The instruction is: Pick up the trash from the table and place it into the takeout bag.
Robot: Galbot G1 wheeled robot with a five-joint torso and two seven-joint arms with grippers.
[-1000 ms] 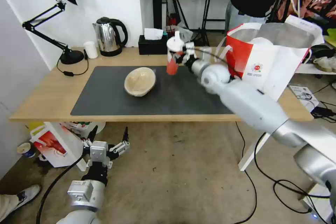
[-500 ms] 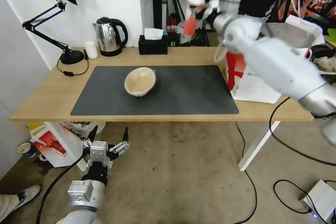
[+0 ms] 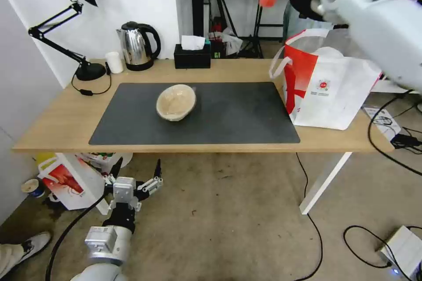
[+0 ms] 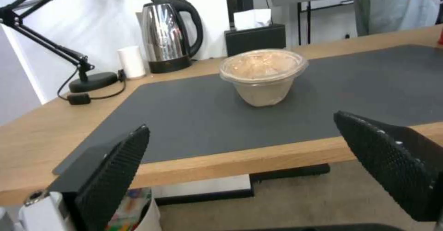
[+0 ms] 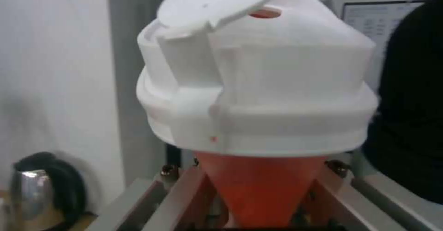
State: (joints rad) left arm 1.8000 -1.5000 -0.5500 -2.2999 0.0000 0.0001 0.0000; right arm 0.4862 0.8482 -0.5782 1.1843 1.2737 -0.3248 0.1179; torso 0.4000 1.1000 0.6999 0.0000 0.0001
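Gripping red cup (image 5: 258, 186), right gripper (image 5: 258, 203) fingers clamped; left gripper (image 3: 132, 180) fingers apart; bag (image 3: 327, 92) logo unreadable.

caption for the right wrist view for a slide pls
Right gripper clamped on the red drink cup, its white domed lid close to the lens.
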